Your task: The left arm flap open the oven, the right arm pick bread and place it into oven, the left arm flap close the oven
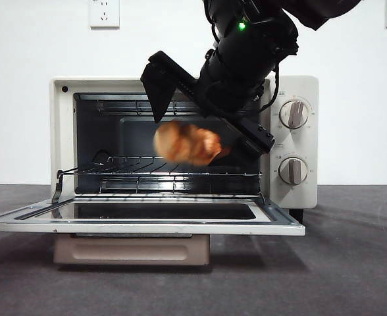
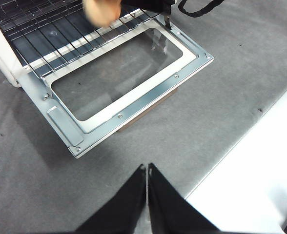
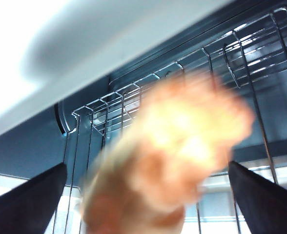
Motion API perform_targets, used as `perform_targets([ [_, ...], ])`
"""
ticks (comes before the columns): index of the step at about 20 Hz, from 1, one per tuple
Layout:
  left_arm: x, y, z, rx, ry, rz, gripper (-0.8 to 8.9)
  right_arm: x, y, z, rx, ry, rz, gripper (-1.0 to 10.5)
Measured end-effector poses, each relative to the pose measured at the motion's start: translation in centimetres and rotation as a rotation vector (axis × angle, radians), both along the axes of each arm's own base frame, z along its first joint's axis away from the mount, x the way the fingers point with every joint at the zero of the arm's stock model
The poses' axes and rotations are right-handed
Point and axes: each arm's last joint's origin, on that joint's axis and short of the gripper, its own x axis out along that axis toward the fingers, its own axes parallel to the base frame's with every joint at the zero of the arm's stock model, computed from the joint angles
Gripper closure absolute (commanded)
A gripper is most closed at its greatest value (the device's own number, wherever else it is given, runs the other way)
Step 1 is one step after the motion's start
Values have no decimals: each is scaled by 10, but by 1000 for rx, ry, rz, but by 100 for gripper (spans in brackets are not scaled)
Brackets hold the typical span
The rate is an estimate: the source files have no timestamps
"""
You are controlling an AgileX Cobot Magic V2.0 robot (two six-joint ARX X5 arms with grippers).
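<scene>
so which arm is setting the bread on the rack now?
Right. Its tool has just let go of the bread at the open oven, just above the wire rack. The left tool is shut, hanging back over the table in front of the lowered door.

Lighting even, bright; soft shadow under the oven door; bread dropping from my right hand motion-blurred, badly smeared at wrist
</scene>
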Motion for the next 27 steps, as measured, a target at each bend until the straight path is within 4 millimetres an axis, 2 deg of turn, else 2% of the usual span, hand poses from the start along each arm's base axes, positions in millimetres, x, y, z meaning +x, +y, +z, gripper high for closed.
perform_targets([
  [6,0,0,0,0,0,0,804,-1,0,2,9,0,14,395],
  [12,0,0,0,6,-7,15,804,-13,-4,22,17,-3,65,395],
  [20,5,-2,1,-40,-36,105,804,-73,-38,71,-191,45,251,396],
  [23,11,-7,-11,-57,-1,145,804,-96,-54,89,-241,15,336,396],
  [27,20,-14,-43,-76,105,247,804,-124,-82,109,-278,-11,442,398],
])
